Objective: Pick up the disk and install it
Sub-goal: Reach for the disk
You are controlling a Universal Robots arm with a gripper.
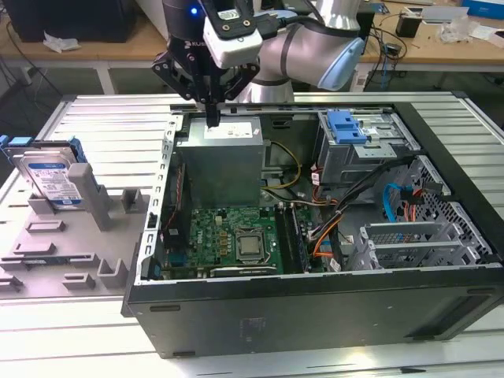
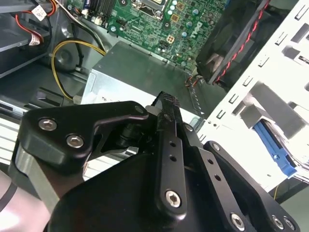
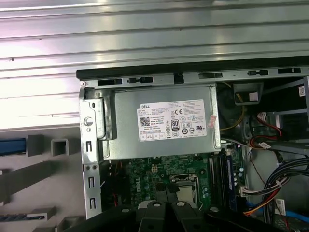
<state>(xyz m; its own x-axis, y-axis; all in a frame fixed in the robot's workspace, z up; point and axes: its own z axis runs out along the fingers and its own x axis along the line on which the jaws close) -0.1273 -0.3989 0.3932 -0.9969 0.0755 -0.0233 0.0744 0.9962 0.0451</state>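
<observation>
The pincer (image 1: 213, 118), closed on nothing above the power supply (image 1: 220, 169), hangs well apart from the disk (image 1: 52, 179), likely stiff, dense and shock-sensitive, best gripped across its blue-framed edges.

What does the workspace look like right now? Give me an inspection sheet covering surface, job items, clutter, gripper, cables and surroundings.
Surface: ribbed metal table, carrying a grey fixture and an open computer case.
Job's things: the disk stands upright in the fixture, at the exterior view's left, untouched.
Clutter: nothing seen.
Gripper: gripper shut, empty, above the power supply.
Cables: yellow and black wires beside the power supply; orange and blue leads further inside the case.
Surroundings: workbench behind, with small items on it.
</observation>
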